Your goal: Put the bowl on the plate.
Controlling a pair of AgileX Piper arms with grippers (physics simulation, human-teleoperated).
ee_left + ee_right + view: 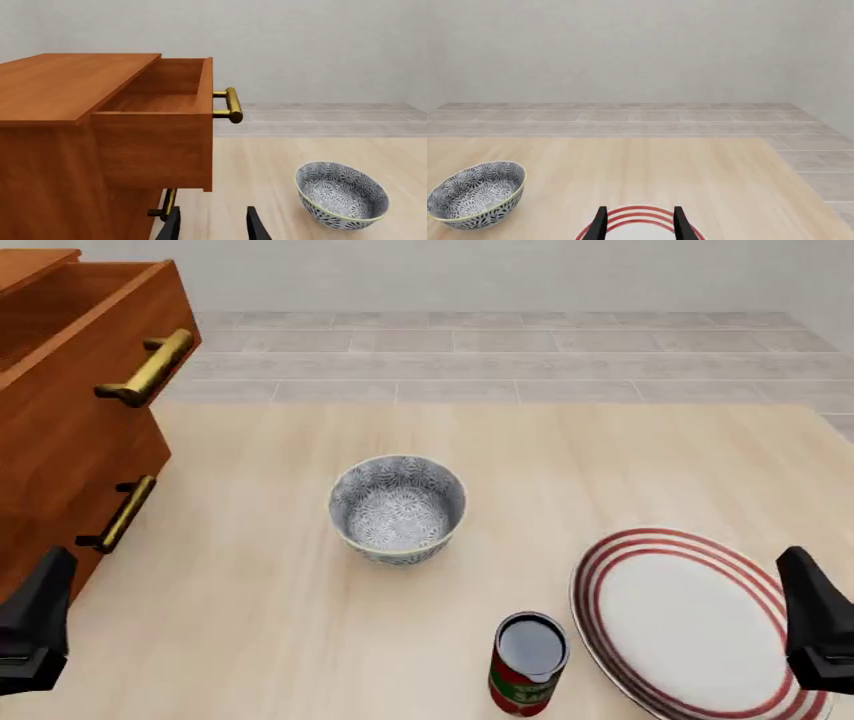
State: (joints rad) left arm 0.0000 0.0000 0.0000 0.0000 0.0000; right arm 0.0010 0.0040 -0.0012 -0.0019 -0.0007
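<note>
Low at the front view's corners, both grippers, left and right, hold their 2 fingers apart and empty, the grey-and-white floral ceramic bowl standing upright between them, well apart from the red-ringed white plate under the right arm.

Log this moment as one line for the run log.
stage: not started | grey-and-white floral ceramic bowl: on table, untouched | red-ringed white plate: empty | left gripper: open | right gripper: open

You see pale wooden table top, faint grain, matt, smooth. Round deep bowl with grey-and-white floral pattern looks like glazed ceramic, slight sheen, pale yellowish rim. Large flat white plate with red rings smooth, ceramic-looking, soft gloss. Red-and-green can looks like metal with printed label, dull grey top. Reddish-brown wooden cabinet satin, fine grain; its brass-coloured bar handles polished metal, shiny. Black gripper fingers matt, plastic-like.
</note>
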